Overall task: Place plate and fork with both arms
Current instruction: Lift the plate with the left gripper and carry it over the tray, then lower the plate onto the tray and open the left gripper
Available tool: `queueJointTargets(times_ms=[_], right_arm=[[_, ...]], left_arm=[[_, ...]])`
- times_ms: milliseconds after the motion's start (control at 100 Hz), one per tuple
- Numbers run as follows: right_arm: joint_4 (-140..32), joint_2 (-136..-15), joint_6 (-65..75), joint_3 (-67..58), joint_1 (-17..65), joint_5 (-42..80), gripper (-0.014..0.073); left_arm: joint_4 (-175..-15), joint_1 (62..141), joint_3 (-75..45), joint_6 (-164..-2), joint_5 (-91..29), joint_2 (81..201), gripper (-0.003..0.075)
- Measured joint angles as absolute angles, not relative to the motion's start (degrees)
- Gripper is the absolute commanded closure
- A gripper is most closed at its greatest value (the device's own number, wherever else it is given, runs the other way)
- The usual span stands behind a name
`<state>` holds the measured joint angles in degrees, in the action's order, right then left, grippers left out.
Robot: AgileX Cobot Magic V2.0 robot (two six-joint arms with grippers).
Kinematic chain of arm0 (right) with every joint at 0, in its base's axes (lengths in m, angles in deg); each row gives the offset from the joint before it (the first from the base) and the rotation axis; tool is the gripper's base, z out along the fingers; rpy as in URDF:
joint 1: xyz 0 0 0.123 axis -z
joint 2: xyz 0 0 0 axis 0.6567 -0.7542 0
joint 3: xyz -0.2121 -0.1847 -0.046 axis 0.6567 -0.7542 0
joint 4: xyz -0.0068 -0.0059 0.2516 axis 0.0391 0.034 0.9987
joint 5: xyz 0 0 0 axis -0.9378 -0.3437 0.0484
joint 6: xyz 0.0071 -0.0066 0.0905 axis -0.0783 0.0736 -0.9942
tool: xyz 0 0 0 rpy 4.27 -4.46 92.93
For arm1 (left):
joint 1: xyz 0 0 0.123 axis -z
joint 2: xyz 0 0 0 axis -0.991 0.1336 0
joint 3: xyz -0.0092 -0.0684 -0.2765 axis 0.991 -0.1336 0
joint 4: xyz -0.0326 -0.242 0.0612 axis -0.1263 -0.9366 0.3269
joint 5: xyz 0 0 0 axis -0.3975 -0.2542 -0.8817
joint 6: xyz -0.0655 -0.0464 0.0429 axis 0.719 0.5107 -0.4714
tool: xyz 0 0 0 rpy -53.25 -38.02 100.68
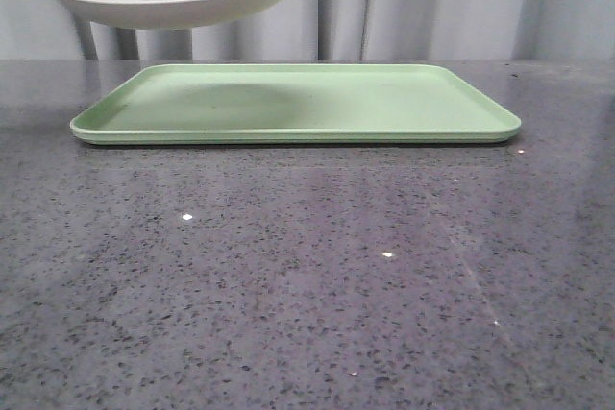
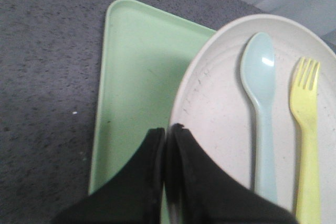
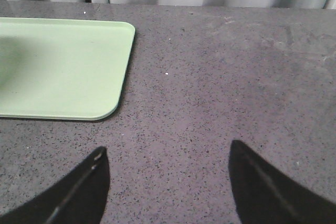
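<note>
Two utensils — fork (image 2: 307,129), blue spoon (image 2: 260,98) — lie in the plate (image 2: 210,98) pinched by the left pincer (image 2: 168,132); right pincer (image 3: 168,169) gapes.

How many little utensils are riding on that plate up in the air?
2: a light blue spoon and a yellow fork, lying side by side in the plate.
</note>
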<state>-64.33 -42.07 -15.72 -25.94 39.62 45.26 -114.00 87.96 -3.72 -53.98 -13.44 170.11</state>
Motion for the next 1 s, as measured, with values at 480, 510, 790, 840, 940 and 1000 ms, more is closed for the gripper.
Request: queueJointTargets(times_ms=[480, 510, 790, 840, 940, 1000], right_arm=[[-64.25, -42.07, -15.72, -25.94, 39.62, 45.26, 0.0102], [-64.25, -42.07, -15.72, -25.94, 39.62, 45.26, 0.0102], [-64.25, -42.07, -15.72, -25.94, 39.62, 45.26, 0.0102], [-64.25, -42.07, -15.72, -25.94, 39.62, 45.26, 0.0102], [-64.25, -42.07, -15.72, -25.94, 39.62, 45.26, 0.0102], [-64.25, -42.07, -15.72, -25.94, 39.62, 45.26, 0.0102]], left_arm=[[-114.59, 100.17, 4.36, -47.14, -23.67, 186.60, 0.0741], [-114.59, 100.68, 4.36, -46.90, -24.15, 187.07, 0.0741], [-114.59, 101.66, 4.38, -45.34, -26.31, 190.02, 0.0741], [-114.59, 101.66, 4.38, -45.26, -26.42, 190.25, 0.0741], [-114.20, 101.66, 4.38, -45.13, -26.50, 190.23, 0.0741], [-113.79, 101.66, 4.38, -45.13, -26.50, 190.23, 0.0741]])
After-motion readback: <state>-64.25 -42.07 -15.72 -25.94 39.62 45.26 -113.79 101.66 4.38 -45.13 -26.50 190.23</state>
